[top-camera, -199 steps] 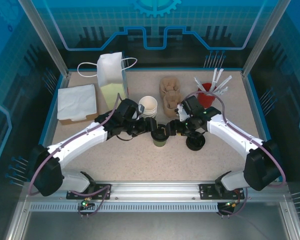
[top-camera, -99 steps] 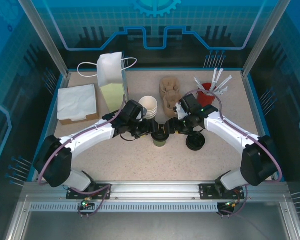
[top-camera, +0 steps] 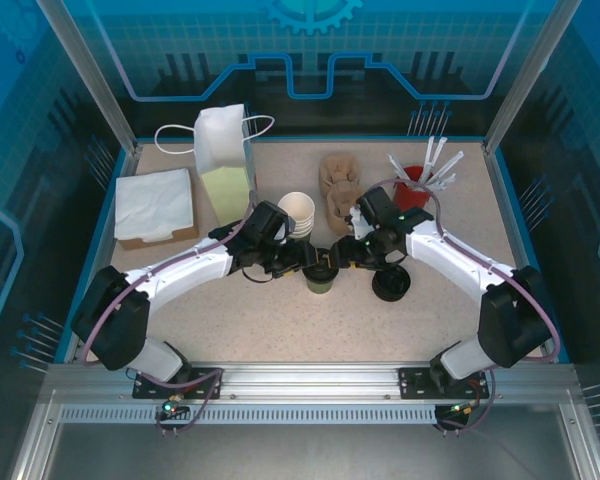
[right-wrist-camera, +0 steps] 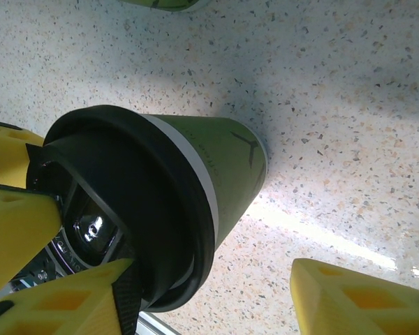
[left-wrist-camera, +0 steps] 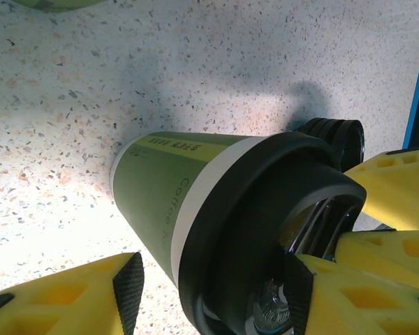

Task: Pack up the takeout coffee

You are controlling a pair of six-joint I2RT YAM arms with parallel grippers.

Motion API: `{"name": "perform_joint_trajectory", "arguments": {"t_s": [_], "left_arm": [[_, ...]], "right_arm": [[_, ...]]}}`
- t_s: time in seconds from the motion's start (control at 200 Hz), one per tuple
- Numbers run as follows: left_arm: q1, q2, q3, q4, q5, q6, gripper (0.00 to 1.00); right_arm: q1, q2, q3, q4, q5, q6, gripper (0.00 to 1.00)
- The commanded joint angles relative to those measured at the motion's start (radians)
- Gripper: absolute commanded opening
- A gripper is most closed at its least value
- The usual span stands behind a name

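1. The left hand (left-wrist-camera: 211, 293) is released. Its jaws straddle the takeout coffee (left-wrist-camera: 160, 188) up by its black lid (left-wrist-camera: 265, 202). One finger sits against the lid's rim, and the other is just clear of the green wall.
2. The right hand (right-wrist-camera: 209, 286) reaches in from the opposite side and is also released. One finger touches the lid, and the other stands apart from the cup.
3. The coffee stands upright near the middle of the speckled worktop (top-camera: 280, 320), between the two hands. A stack of black lids (top-camera: 391, 285) is just beside it on the right, and the paper bag (top-camera: 225, 165) is well apart at the rear left.
4. Risk: two hands are crowding one small cup, so their fingers could knock together. A finger that lands first could tip the cup. A squeeze at the rim could pop the lid or dent the paper wall.
5. Compared with a second ago, both hands have drawn in closer around the cup. The cup has stayed where it was.
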Motion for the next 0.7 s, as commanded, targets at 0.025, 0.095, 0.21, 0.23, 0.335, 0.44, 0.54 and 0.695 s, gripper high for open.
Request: {"name": "perform_joint_trajectory", "arguments": {"t_s": [0.025, 0.095, 0.21, 0.23, 0.335, 0.44, 0.54, 0.695], "left_arm": [[0.008, 0.029, -0.028, -0.043, 0.006, 0.01, 0.59], [0.008, 0.031, -0.026, -0.052, -0.001, 0.016, 0.58], [0.009, 0.038, -0.029, -0.069, -0.016, 0.02, 0.57], [0.008, 0.039, -0.032, -0.074, -0.02, 0.018, 0.57], [0.007, 0.049, -0.04, -0.092, -0.03, 0.004, 0.56], [0.008, 0.056, -0.046, -0.121, -0.053, -0.017, 0.54], [0.007, 0.056, -0.053, -0.14, -0.066, -0.036, 0.53], [0.007, 0.056, -0.076, -0.14, -0.069, -0.055, 0.52]], "right_arm": [[0.015, 0.032, 0.019, -0.058, 0.04, -0.014, 0.56], [0.015, 0.043, 0.022, -0.064, 0.038, -0.014, 0.56], [0.016, 0.065, 0.024, -0.089, 0.056, -0.023, 0.56], [0.015, 0.068, 0.024, -0.093, 0.059, -0.024, 0.56], [0.017, 0.08, 0.021, -0.114, 0.071, -0.034, 0.55], [0.019, 0.08, 0.016, -0.119, 0.08, -0.035, 0.55], [0.019, 0.079, 0.016, -0.124, 0.081, -0.035, 0.55], [0.019, 0.081, 0.022, -0.133, 0.087, -0.041, 0.55]]}}
